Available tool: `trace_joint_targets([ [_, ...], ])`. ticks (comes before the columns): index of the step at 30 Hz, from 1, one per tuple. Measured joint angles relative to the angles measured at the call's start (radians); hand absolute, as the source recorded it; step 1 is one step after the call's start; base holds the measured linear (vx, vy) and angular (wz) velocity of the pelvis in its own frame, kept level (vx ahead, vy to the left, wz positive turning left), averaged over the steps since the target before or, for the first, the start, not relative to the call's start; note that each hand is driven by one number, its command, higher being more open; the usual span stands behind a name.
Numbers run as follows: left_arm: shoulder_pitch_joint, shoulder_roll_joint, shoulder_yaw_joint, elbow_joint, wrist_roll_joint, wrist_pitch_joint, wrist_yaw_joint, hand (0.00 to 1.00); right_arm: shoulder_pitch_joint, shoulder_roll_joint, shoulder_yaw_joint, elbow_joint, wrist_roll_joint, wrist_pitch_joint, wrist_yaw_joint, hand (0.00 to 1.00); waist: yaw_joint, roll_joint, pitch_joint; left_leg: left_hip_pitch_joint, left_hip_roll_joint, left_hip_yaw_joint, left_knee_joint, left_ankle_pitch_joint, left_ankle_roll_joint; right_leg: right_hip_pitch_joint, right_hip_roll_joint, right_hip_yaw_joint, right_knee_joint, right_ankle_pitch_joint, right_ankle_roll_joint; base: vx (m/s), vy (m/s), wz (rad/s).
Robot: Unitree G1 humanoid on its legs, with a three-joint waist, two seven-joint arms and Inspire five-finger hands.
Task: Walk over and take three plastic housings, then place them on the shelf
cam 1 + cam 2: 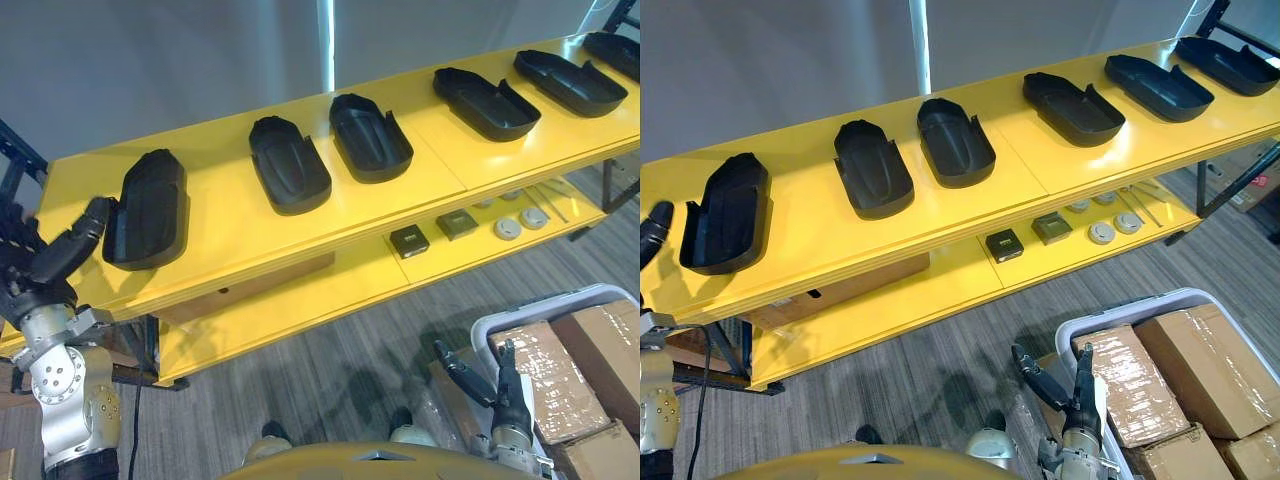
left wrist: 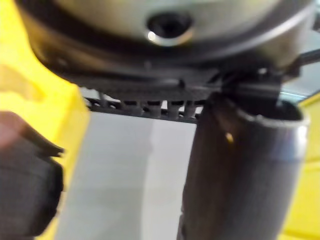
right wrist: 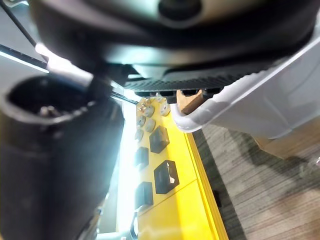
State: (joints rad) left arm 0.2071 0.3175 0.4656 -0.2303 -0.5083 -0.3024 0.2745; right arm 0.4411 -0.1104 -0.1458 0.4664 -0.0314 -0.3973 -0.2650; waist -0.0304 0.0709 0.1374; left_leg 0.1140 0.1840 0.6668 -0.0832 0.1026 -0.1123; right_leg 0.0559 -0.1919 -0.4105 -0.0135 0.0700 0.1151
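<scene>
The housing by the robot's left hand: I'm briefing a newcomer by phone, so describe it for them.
Six black plastic housings lie in a row on the top level of the long yellow shelf. Go to the row's left end, where the left hand reaches up. The housing there is the last one, set off from its neighbour by a wider gap.

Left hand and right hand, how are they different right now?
The left hand is raised to the top shelf; the right hand hangs low. The left hand is beside the leftmost housing; the right hand is by cardboard boxes. Both are dark, open and empty.
</scene>
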Motion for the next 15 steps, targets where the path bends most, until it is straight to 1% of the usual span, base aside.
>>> trace_joint_targets([
  [2,0.040,-0.037,0.003,-0.074,0.004,-0.005,-0.055,1.00,0.000,0.000,0.001,0.001,-0.003,0.001,0.000,1.00,0.001,0.021,-0.009,-0.001,0.001,-0.009,0.000,0.000,-0.001,0.010,0.002,-0.012,-0.007,0.000,0.000,0.01,-0.004,0.12],
  [3,0.052,-0.049,0.002,-0.084,0.003,-0.004,-0.078,1.00,0.000,-0.001,0.001,0.001,-0.004,0.003,0.000,1.00,0.001,0.024,-0.010,0.000,0.001,-0.012,0.000,0.000,-0.001,0.013,0.002,-0.015,-0.009,0.000,0.000,0.01,-0.004,0.15],
  [5,0.118,-0.096,-0.021,-0.105,-0.010,-0.002,-0.168,1.00,-0.006,-0.001,0.001,0.011,-0.010,0.015,0.000,1.00,0.002,0.030,-0.014,0.000,0.001,-0.023,0.000,0.000,-0.001,0.023,0.003,-0.027,-0.015,0.000,0.000,0.00,0.000,0.12],
  [6,0.138,-0.107,-0.031,-0.107,-0.017,0.000,-0.189,1.00,-0.009,-0.001,0.001,0.016,-0.018,0.018,-0.001,1.00,0.003,0.031,-0.015,0.000,0.001,-0.025,0.000,0.000,-0.001,0.025,0.003,-0.030,-0.017,0.000,0.000,0.00,0.003,0.13],
  [7,0.177,-0.129,-0.056,-0.110,-0.037,0.006,-0.228,1.00,-0.018,-0.001,0.002,0.037,-0.025,0.018,-0.001,1.00,0.003,0.029,-0.014,-0.001,0.001,-0.033,0.000,0.000,-0.001,0.033,0.003,-0.038,-0.021,0.000,0.001,-0.01,0.002,0.19],
  [8,0.209,-0.151,-0.082,-0.110,-0.039,0.026,-0.260,1.00,-0.026,-0.001,0.002,0.060,-0.030,0.018,-0.002,1.00,0.006,0.028,-0.013,-0.002,0.001,-0.042,0.000,0.001,0.000,0.039,0.003,-0.048,-0.022,-0.001,0.000,-0.01,0.002,0.21],
  [9,0.226,-0.159,-0.098,-0.110,-0.039,0.034,-0.272,1.00,-0.029,-0.001,0.002,0.070,-0.033,0.018,-0.003,1.00,0.007,0.027,-0.012,-0.002,0.001,-0.045,-0.001,0.002,0.001,0.039,0.003,-0.051,-0.022,-0.001,0.000,-0.02,0.004,0.14],
  [11,0.277,-0.183,-0.148,-0.108,-0.042,0.077,-0.308,1.00,-0.031,-0.001,0.002,0.091,-0.039,0.018,-0.005,1.00,0.029,0.021,-0.008,-0.005,0.002,-0.049,-0.001,0.003,0.002,0.039,0.004,-0.056,-0.023,-0.003,-0.002,-0.02,0.007,0.07],
  [14,0.314,-0.191,-0.185,-0.096,-0.049,0.117,-0.330,1.00,-0.038,-0.001,0.004,0.099,-0.039,0.018,-0.010,1.00,0.028,0.007,-0.002,-0.021,0.001,-0.070,-0.004,0.004,0.003,0.037,0.002,-0.076,-0.023,-0.005,-0.004,-0.01,0.006,0.17],
  [15,0.317,-0.191,-0.195,-0.085,-0.049,0.136,-0.338,1.00,-0.048,-0.002,0.005,0.114,-0.039,0.018,-0.011,1.00,0.031,0.001,0.004,-0.023,0.001,-0.073,-0.004,0.010,0.010,0.037,0.002,-0.079,-0.023,-0.005,-0.004,-0.01,0.007,0.14],
])
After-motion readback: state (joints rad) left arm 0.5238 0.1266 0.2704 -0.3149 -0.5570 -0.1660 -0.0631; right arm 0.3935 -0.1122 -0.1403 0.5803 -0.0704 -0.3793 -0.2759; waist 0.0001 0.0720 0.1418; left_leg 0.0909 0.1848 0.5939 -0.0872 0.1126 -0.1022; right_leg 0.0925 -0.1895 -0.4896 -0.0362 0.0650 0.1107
